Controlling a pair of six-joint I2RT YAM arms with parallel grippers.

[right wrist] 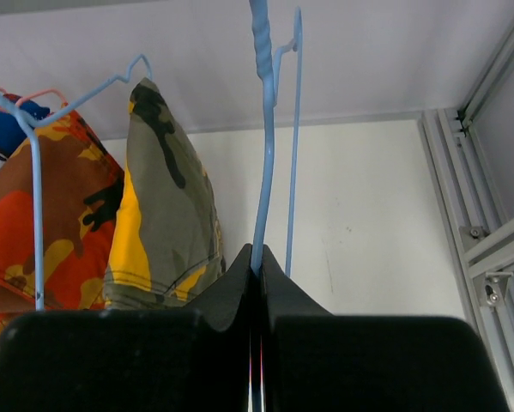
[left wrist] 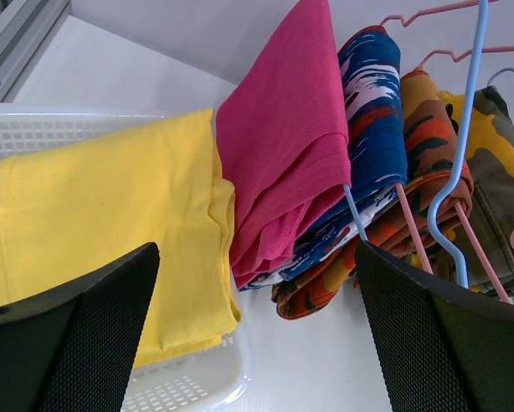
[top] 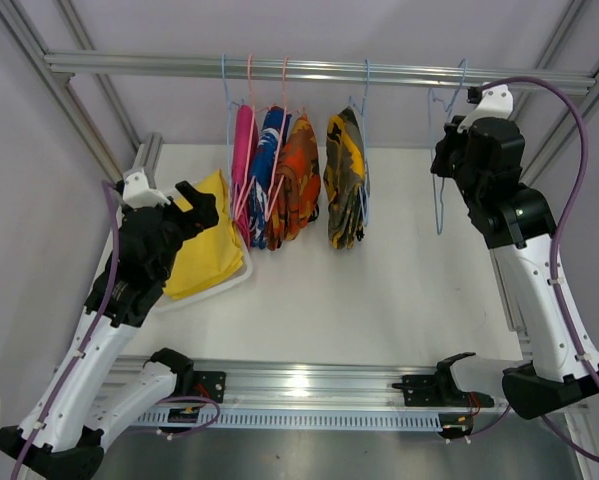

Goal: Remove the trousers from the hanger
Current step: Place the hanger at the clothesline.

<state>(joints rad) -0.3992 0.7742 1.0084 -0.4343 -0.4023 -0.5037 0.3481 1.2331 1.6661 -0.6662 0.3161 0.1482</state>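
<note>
Overhead view: white table w/ a metal rail across the back. Left arm and right arm are bolted at the near edge.

On the table's left side sits a white basket. The plain yellow pair of trousers lies folded in it, off any hanger.

Four more small pairs hang from the rail on wire hangers, left of centre. From left: pink pair, blue-and-white pair & orange camo pair, all pressed together. A bit apart to the right is the yellow-and-dark camo pair. The pink pair hangs just beside the basket.

Far right, well apart from the clothes, is an empty blue hanger, its hook up at the rail.

Left gripper hovers over the yellow pair, jaws spread wide, nothing btwn them. The wrist view shows its black fingers far apart w/ cloth beyond.

Right gripper is clamped tight on the empty hanger's thin wire, fingertips meeting around it.
</note>
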